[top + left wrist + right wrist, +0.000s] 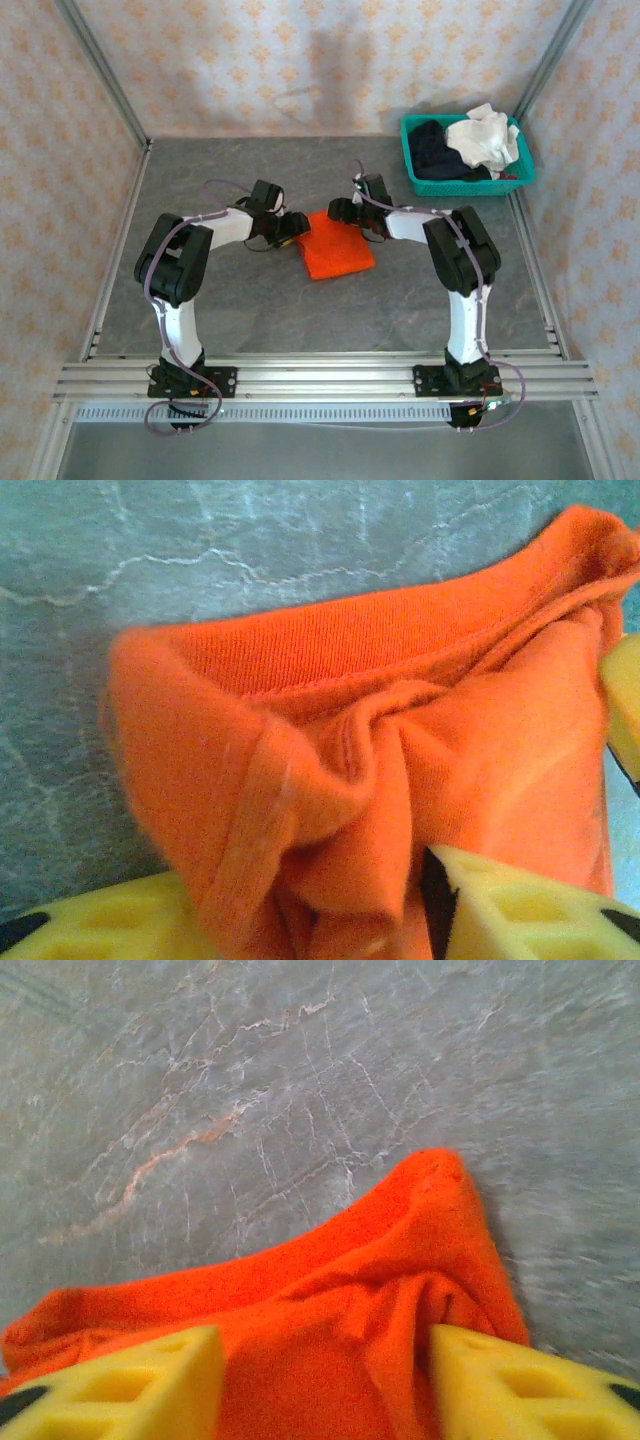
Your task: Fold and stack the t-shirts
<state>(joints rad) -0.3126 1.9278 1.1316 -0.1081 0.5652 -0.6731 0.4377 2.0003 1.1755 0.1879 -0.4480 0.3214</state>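
Note:
A bright orange t-shirt (337, 250) lies folded into a small rectangle in the middle of the grey table (250, 320). My left gripper (290, 228) is at its upper left corner. In the left wrist view that gripper (310, 900) stands open, its yellow fingers (520, 910) wide apart around a bunched fold of orange cloth (340, 730). My right gripper (338, 210) is at the shirt's upper right corner. In the right wrist view it (325, 1360) is open too, with loose orange cloth (330, 1280) lying between the fingers (130, 1385). A white t-shirt (485, 140) and a dark navy t-shirt (435, 148) sit crumpled in the basket.
The teal mesh basket (470, 185) stands at the back right corner, next to the right frame post. Patterned walls enclose the table on three sides. An aluminium rail (320, 375) runs along the near edge by the arm bases.

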